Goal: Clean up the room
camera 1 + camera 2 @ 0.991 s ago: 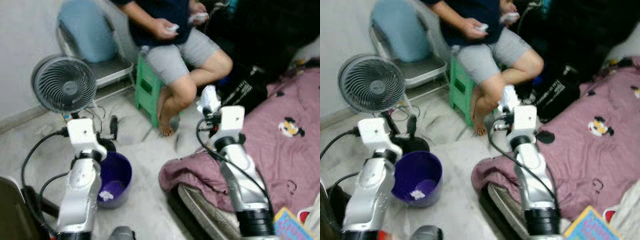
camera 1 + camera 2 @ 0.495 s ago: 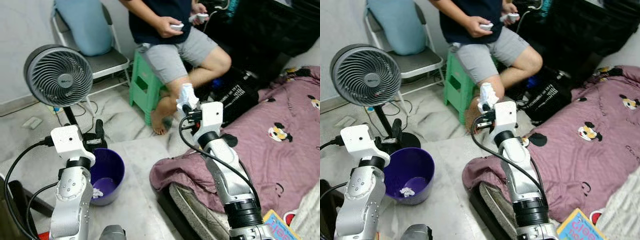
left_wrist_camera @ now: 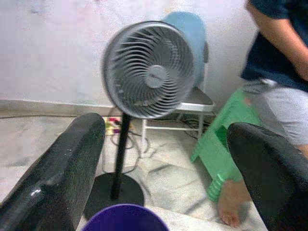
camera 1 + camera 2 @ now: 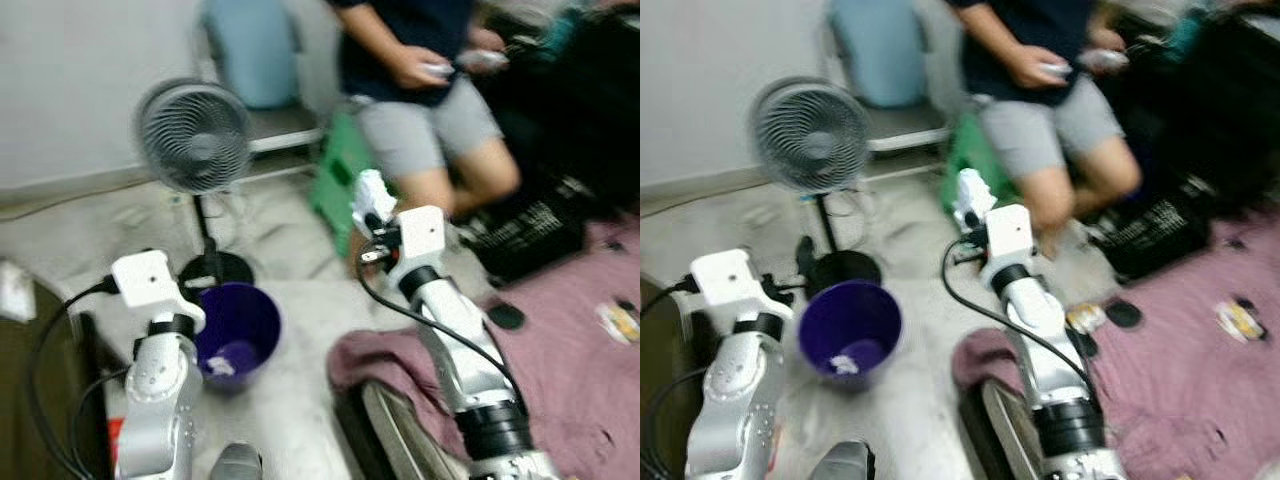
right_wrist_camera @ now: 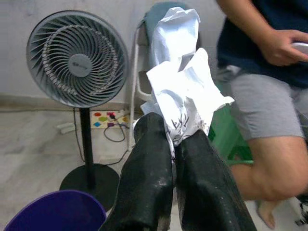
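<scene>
My right gripper (image 5: pixel 173 139) is shut on a crumpled white paper (image 5: pixel 180 91), held up in the air in front of the seated person's knee (image 4: pixel 372 192). A purple bin (image 4: pixel 265 345) stands on the floor to the left of it and lower, with a white scrap (image 4: pixel 843 364) lying inside. My left gripper (image 3: pixel 166 163) is open with nothing between its fingers, hovering higher up on the near side of the bin and facing the fan.
A grey standing fan (image 4: pixel 192 135) stands right behind the bin, with cables by its base. A person sits on a green stool (image 4: pixel 335 175), one bare foot on the floor. A folding chair with a blue cushion (image 4: pixel 250 45), a pink blanket (image 4: pixel 560 370) and a black bag (image 4: pixel 530 225) are also close by.
The camera has swung left, so the whole scene has slid right and blurred. My right gripper still holds the paper, now a little nearer the bin. The left arm has swung left too.
</scene>
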